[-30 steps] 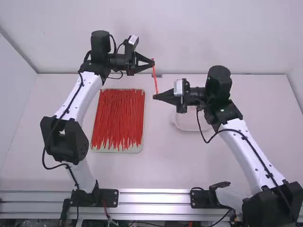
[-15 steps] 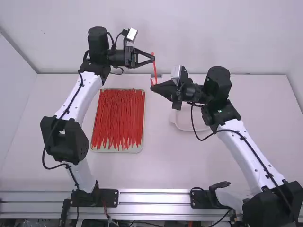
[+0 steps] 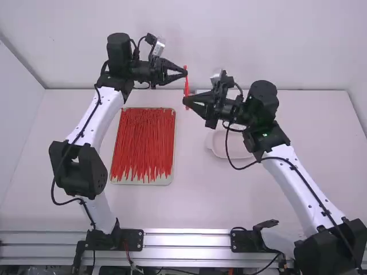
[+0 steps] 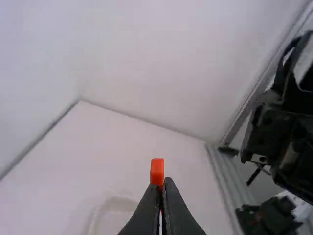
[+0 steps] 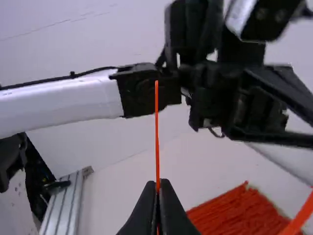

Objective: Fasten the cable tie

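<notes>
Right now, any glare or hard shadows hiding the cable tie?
High view: even light, no glare, cable tie plainly visible. Left wrist view: its head evenly lit above the left gripper. Right wrist view: strap crosses the left arm at its black joint, no glare.

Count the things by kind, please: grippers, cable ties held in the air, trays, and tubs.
Grippers: 2, the left gripper and the right gripper
Single cable tie held in the air: 1
Flat tray with a heap of red ties, too many to count: 1
White tub: 1
Total: 5
</notes>
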`<state>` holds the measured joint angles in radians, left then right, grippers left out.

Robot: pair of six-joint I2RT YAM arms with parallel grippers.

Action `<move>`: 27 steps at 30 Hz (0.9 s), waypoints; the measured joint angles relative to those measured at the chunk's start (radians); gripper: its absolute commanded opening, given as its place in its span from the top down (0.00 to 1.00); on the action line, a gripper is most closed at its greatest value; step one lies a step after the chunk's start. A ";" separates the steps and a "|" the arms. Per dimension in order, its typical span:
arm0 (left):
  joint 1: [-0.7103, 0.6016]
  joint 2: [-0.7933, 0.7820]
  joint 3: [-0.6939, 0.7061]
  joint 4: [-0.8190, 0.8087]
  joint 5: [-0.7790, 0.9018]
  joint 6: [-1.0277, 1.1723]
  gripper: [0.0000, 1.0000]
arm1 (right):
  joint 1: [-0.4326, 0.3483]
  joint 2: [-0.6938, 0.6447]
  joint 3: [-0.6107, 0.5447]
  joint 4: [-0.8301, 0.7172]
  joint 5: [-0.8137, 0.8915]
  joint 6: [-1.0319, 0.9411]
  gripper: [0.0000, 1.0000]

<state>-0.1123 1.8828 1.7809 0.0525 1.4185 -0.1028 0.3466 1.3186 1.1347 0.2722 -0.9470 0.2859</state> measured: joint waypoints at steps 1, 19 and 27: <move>0.000 0.000 0.000 -0.021 -0.009 0.050 0.98 | 0.000 0.000 0.000 -0.030 0.011 0.010 1.00; 0.000 0.000 0.000 -0.077 0.030 0.461 0.98 | 0.000 0.000 0.000 -0.111 0.060 0.311 1.00; -0.024 0.000 0.000 -0.099 0.076 0.483 0.98 | 0.000 0.000 0.000 -0.217 0.052 0.314 1.00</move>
<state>-0.1360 1.8828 1.7809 -0.0463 1.4948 0.3805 0.3470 1.3186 1.1351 0.0547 -0.8951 0.5999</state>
